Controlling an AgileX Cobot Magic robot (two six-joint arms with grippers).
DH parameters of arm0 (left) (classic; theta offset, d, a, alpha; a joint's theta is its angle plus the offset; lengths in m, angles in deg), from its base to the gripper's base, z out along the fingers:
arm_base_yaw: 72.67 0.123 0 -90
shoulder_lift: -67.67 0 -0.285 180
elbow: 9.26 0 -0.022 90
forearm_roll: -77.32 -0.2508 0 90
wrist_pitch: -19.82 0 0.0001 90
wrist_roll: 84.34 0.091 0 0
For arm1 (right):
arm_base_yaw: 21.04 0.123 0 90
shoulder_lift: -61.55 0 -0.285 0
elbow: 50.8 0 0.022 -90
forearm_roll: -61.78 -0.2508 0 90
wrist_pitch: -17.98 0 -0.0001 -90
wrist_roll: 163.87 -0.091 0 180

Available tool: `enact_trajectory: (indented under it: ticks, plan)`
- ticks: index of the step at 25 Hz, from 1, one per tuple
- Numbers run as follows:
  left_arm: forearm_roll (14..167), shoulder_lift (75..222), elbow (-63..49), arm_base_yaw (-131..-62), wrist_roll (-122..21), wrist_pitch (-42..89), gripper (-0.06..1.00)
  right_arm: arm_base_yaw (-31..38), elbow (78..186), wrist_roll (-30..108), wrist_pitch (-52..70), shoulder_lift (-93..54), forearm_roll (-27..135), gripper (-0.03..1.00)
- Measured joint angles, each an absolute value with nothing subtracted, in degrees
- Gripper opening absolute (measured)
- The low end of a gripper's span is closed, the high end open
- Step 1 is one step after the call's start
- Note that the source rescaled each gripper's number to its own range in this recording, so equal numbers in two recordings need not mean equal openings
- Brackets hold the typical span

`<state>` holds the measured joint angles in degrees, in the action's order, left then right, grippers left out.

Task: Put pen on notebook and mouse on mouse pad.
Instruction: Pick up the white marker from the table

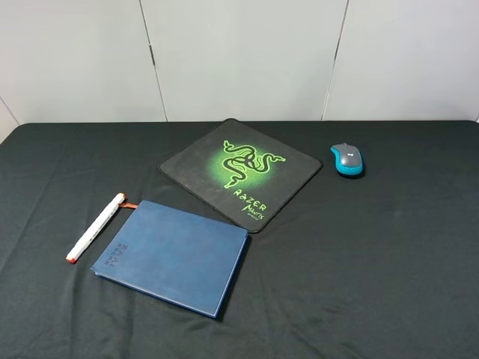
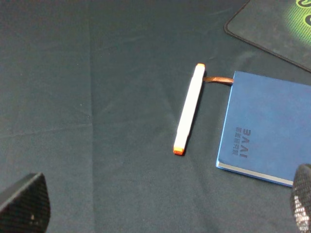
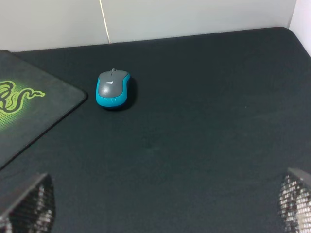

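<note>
The white pen (image 1: pixel 96 227) (image 2: pixel 188 109) lies on the black table just left of the dark blue notebook (image 1: pixel 174 256) (image 2: pixel 272 128), apart from it; the orange ribbon (image 2: pixel 217 80) sticks out by the pen's far end. The black mouse pad (image 1: pixel 239 170) (image 2: pixel 272 26) (image 3: pixel 29 111) with its green logo sits behind the notebook. The teal mouse (image 1: pixel 347 160) (image 3: pixel 112 89) rests on the table right of the pad. In the exterior high view neither arm shows. My left gripper (image 2: pixel 160 208) hangs open short of the pen, and my right gripper (image 3: pixel 160 208) hangs open short of the mouse.
A black cloth covers the whole table (image 1: pixel 374 262). A pale panelled wall (image 1: pixel 239 52) stands behind its far edge. The table's right edge (image 3: pixel 299 43) shows in the right wrist view.
</note>
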<state>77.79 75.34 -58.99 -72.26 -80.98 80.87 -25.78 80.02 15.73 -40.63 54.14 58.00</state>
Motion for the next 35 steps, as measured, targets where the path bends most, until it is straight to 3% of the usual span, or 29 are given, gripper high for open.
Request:
enact_trajectory:
  ticks: [27, 35]
  plan:
    - [77.79, 75.34, -58.81, -72.26, -80.98, 80.87, 1.0, -25.78, 80.02, 15.73, -40.63, 54.14, 58.0, 1.0]
    - [77.79, 83.53, -51.02, -72.26, -80.98, 80.98, 1.0, -25.78, 80.02, 15.73, -40.63, 54.14, 58.0, 1.0]
